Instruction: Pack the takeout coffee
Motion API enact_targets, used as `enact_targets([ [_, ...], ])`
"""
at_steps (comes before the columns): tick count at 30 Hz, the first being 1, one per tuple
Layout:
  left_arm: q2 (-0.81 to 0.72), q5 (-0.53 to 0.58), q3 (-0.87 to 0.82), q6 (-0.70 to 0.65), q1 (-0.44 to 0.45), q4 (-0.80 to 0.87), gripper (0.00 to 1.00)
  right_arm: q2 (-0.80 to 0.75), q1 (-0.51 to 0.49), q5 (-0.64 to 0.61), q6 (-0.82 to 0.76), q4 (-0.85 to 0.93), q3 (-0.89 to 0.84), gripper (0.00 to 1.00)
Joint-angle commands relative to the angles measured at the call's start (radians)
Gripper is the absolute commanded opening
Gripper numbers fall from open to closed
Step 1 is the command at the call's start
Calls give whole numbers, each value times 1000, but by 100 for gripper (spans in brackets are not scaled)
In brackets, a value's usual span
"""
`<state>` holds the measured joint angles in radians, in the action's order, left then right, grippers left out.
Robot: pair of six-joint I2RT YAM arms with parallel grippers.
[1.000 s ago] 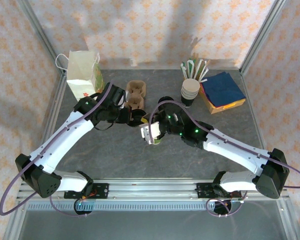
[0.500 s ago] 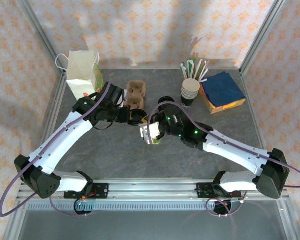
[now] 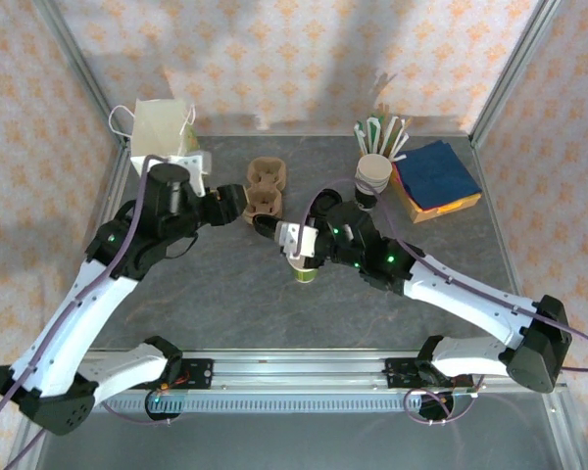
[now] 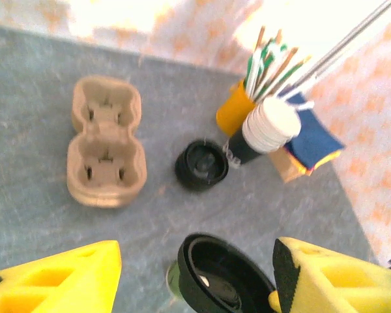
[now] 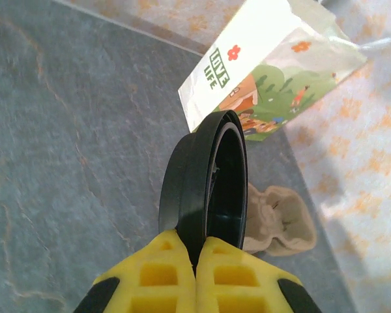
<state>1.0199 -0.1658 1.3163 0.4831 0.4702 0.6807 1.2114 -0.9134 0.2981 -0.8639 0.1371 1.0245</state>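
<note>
Far left: a printed paper bag stands upright at the back of the table, behind the left pincer and to its left.

Left pincer: fingers well apart, gripping nothing. It hangs above the table with the pulp carrier ahead of it and slightly to its right. The carrier has two pockets and lies flat.

A second black lid lies flat on the table to the right of the left pincer, just right of the carrier.

Right pincer: fingers pressed together on the rim of the black lid, which is held on edge. From the left wrist this lid appears low between the left pincer's fingers; contact with them cannot be determined.

The paper cup stands upright on the table directly beneath the right pincer. Whether the held lid touches it cannot be determined.

Beyond the right pincer, to its right: a stack of cups, an orange holder of stirrers behind it, and blue napkins furthest right.
</note>
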Motion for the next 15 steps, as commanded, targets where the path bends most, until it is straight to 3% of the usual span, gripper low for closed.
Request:
enact_targets([
  [1,-28,63,-59,16,-4,-121,64,16,0,-20,334,70,98,0],
  [8,-74,96,-180,13,-5,-218,65,53,1,-39,732,119,158,0],
  [15,-89,101,-274,-1,-5,-275,66,39,73,93,1041,88,127,0],
])
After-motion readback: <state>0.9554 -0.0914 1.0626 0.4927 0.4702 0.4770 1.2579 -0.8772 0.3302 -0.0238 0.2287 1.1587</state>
